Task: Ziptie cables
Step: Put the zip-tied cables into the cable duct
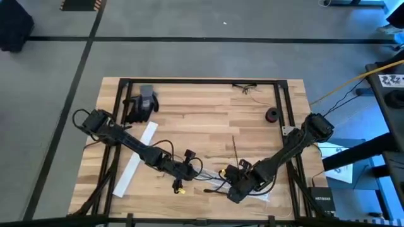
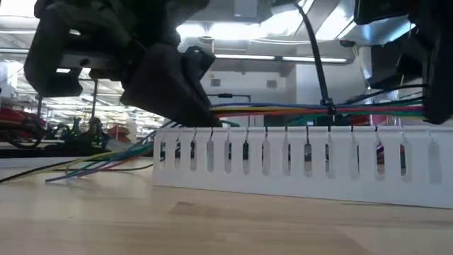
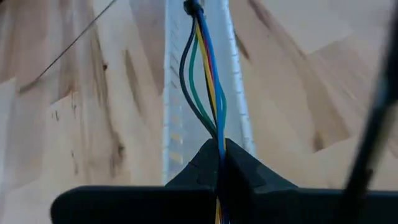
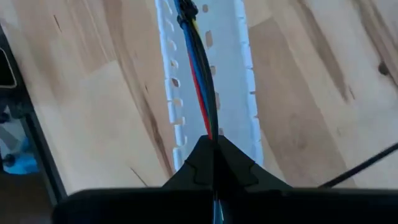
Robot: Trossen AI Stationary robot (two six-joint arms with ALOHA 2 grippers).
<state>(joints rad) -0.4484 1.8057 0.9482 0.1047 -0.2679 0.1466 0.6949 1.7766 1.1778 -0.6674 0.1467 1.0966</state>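
Stretching the cables [image 2: 283, 110] level between two tools looks like the step in hand, and doing it well would mean keeping an even pull from both ends so the bundle stays tight and straight where the tie cinches it. At left, the left tool [image 3: 219, 163] is pinched onto one end of the bundle, the coloured strands running out from between its closed fingers above a white slotted strip [image 3: 177, 93] on the table [image 3: 74, 124]. From table height, a black tie [image 2: 320, 64] already loops the bundle near its middle, its tail slanting up and away; any slack there would probably let the wires spread again. At right, the right tool [image 4: 213, 149] clamps the other end in the same manner, wires emerging straight ahead over the strip. The cables themselves are thin, limp insulated wires in blue, yellow, green, red and black, packed side by side and hanging just above the strip's toothed wall near the front edge of the table, with loose ends fanning out past the left tool.
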